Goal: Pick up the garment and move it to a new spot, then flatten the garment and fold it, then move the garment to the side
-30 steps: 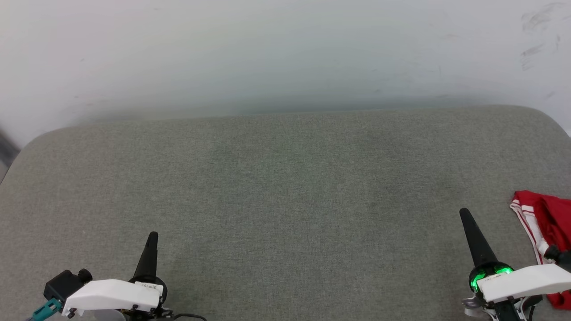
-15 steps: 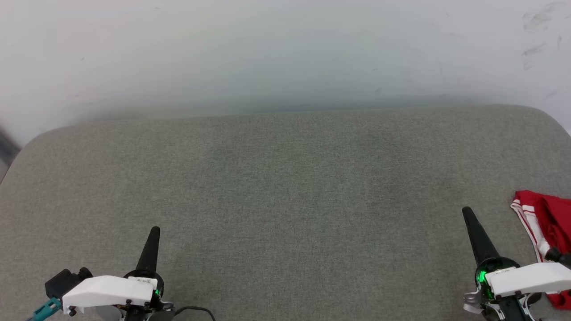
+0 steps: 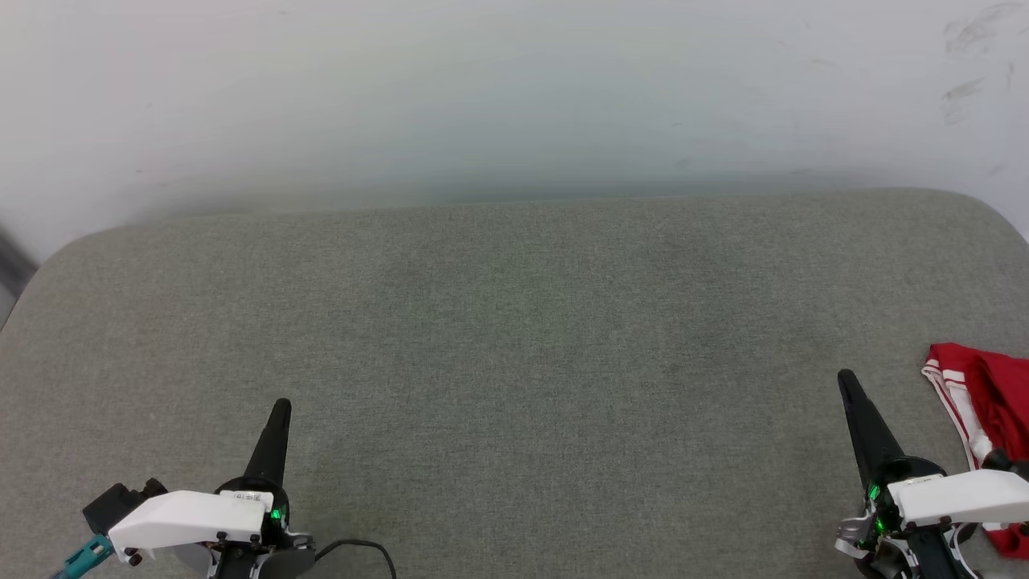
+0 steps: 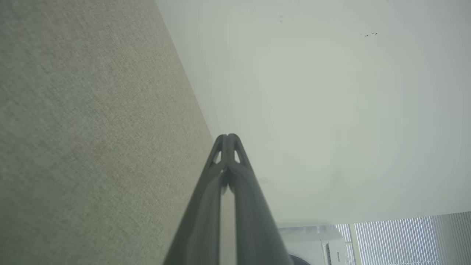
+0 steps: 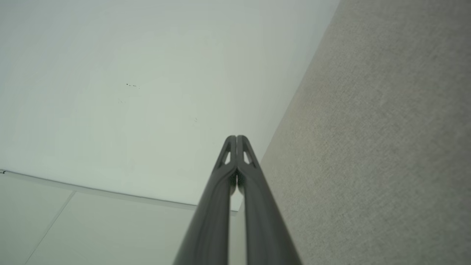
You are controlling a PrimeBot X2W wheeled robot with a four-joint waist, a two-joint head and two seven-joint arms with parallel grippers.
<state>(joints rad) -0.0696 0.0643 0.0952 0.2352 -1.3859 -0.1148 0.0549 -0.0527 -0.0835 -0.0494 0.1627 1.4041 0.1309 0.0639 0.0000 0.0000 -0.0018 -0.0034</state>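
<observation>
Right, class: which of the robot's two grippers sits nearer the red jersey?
The right gripper, at the lower right of the head view, just beside the red jersey. The left gripper is far across the grey fabric surface, at the lower left.

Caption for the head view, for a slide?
Left gripper and right gripper shut, empty, over grey padded surface; red garment at right edge.
</observation>
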